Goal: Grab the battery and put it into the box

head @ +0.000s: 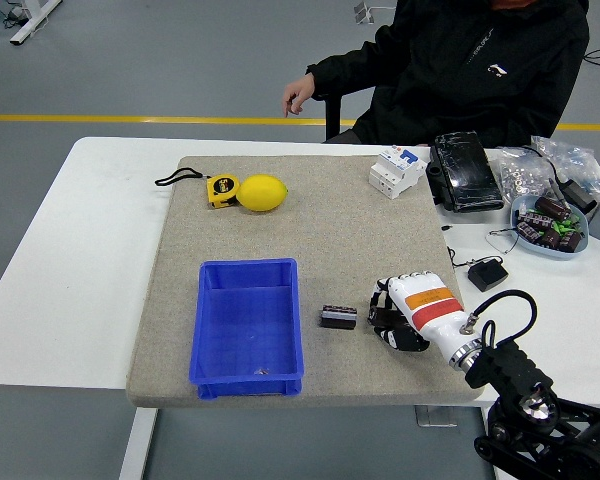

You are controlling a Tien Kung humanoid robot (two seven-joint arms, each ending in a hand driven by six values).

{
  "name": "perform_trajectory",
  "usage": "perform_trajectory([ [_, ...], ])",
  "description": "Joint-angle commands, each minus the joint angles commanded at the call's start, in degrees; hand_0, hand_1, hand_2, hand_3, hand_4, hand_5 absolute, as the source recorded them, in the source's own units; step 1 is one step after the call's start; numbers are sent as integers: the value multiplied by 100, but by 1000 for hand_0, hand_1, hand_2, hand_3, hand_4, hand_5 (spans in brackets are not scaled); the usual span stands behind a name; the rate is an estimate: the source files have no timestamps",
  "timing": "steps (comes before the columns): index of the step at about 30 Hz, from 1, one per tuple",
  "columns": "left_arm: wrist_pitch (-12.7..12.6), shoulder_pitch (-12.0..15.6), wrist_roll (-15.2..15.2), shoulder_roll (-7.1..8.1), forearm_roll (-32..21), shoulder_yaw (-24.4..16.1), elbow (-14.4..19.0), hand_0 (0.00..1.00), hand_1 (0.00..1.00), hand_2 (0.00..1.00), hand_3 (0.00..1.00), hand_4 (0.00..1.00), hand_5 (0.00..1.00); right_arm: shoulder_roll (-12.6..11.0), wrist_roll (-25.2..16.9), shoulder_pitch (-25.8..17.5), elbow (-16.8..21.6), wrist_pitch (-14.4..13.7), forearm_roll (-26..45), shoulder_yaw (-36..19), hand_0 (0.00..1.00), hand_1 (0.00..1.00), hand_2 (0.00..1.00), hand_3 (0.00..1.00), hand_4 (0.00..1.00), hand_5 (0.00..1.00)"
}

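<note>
1. The right hand (404,312), white-backed with an orange band, reaches in from the lower right on a black arm. It rests low over the grey mat (330,230), fingers (384,318) curled in loosely toward the left and holding a battery.
2. Another battery (338,317), a short dark cylinder, lies on its side on the mat just left of the fingertips. A narrow gap shows between them; no contact.
3. The blue box (247,372) stands on the mat left of the battery, near the front edge, open top up. A small speck lies on its floor; what it is cannot be told.
4. A small black adapter (488,274) with a thin cord lies on the white table (60,270), beyond and right of the hand.
5. At the right edge, a pale bowl (526,207) holds several dark cylindrical pieces; clear bags sit behind it.
6. At the far side of the mat: a yellow tape measure (221,190) touching a lemon (263,192) on the left; a white breaker block (397,171) and a black wrapped pack (465,172) on the right.
7. A person in a dark jacket (470,70) sits behind the table, one hand (299,97) hanging clear of it.
</note>
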State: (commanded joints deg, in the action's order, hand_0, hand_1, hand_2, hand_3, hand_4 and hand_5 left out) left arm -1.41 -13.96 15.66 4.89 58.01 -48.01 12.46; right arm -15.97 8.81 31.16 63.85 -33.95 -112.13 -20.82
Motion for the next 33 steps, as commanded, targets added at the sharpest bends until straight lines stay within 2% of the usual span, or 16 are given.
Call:
perform_trajectory([
  [20,19,15,18,12,17,1,12,726,690,653,585,630,546,11,24,29,93,4,-44,-33,148,303,382,475,849,57],
  [33,12,-2,15,28,22,-15,8,725,687,652,584,630,546,60,85,154,284,55,-161,-88,153,300,381,476,853,64],
])
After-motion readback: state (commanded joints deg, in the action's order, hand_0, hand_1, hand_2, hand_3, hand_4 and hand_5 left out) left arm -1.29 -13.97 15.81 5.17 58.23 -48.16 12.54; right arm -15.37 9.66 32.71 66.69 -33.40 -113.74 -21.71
